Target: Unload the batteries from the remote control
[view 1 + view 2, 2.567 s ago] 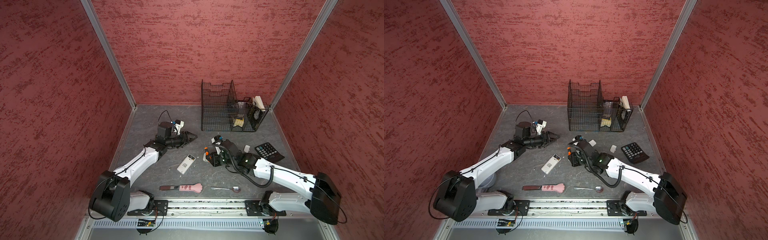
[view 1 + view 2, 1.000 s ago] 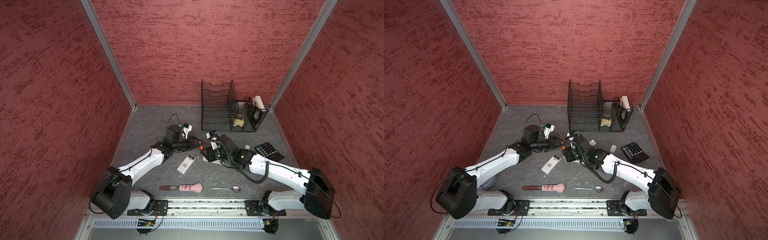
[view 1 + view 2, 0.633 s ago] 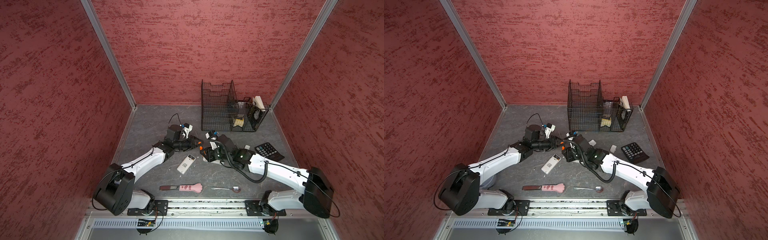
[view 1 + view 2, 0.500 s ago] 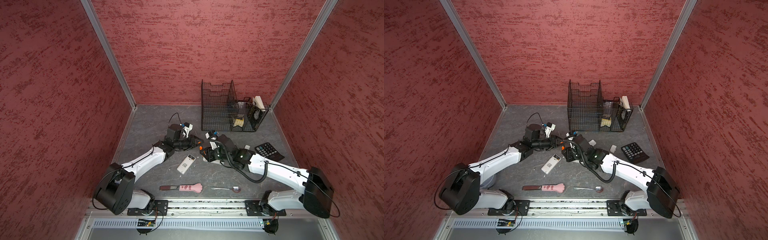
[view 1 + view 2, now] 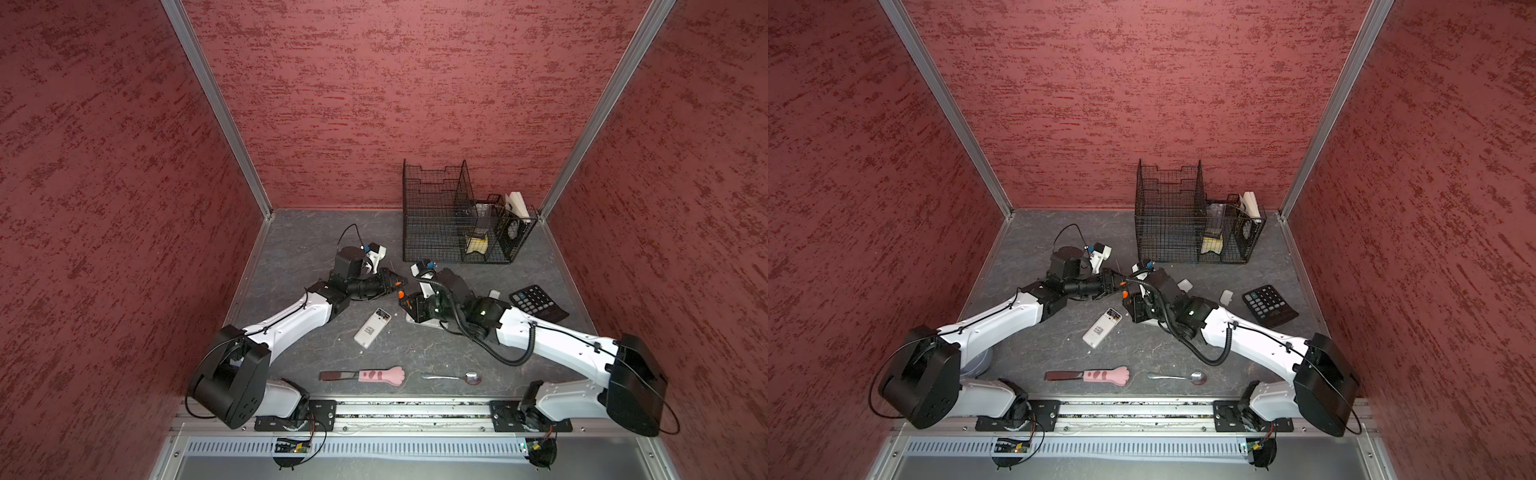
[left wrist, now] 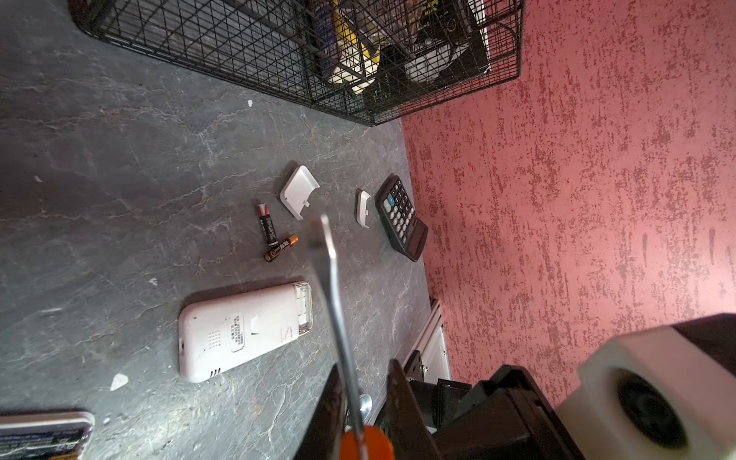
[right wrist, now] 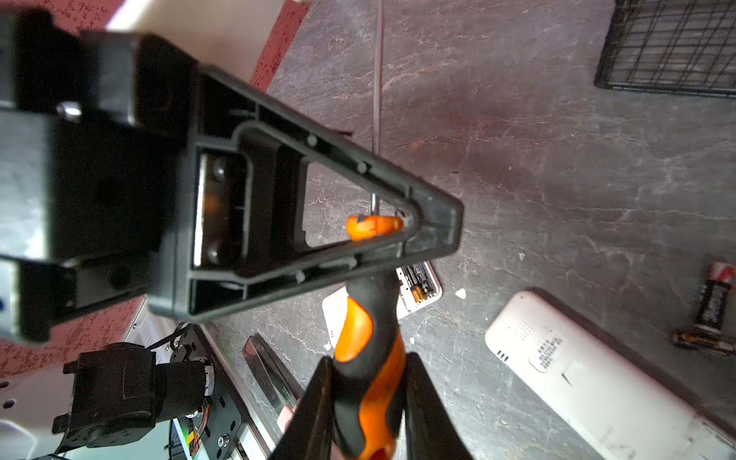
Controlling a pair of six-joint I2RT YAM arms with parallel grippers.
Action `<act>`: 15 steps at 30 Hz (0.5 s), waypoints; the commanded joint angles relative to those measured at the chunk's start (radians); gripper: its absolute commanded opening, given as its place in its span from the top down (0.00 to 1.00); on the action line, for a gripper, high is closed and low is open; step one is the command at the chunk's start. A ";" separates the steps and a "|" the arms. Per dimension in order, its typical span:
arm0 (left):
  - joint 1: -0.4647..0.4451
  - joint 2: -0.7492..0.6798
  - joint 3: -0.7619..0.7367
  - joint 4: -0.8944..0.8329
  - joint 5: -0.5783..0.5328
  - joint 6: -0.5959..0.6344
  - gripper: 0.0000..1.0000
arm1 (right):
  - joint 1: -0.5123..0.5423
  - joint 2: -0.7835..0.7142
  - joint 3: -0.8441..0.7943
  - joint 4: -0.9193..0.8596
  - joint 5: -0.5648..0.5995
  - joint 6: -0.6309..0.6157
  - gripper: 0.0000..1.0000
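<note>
On the grey surface, two loose batteries lie near a white remote control. My right gripper clamps the screwdriver by its handle. My left gripper straddles the shaft, and I cannot tell whether it grips.

The left arm stretches toward the middle of the table. The left gripper stands narrow about the neck of the screwdriver — contact unclear. The right arm reaches far and left — the right gripper clamps the handle, just beside the left one.
</note>
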 commanded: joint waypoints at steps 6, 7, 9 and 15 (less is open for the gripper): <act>0.030 -0.012 -0.006 0.061 -0.021 -0.036 1.00 | 0.005 -0.053 -0.044 0.086 0.052 0.059 0.71; 0.036 -0.015 -0.004 0.066 -0.023 -0.045 1.00 | 0.006 -0.064 -0.053 0.091 0.064 0.067 0.64; 0.049 -0.022 0.001 0.072 -0.027 -0.068 1.00 | 0.006 -0.089 -0.077 0.103 0.104 0.084 0.54; 0.093 -0.054 0.006 0.109 -0.037 -0.185 1.00 | 0.006 -0.149 -0.170 0.257 0.183 0.156 0.43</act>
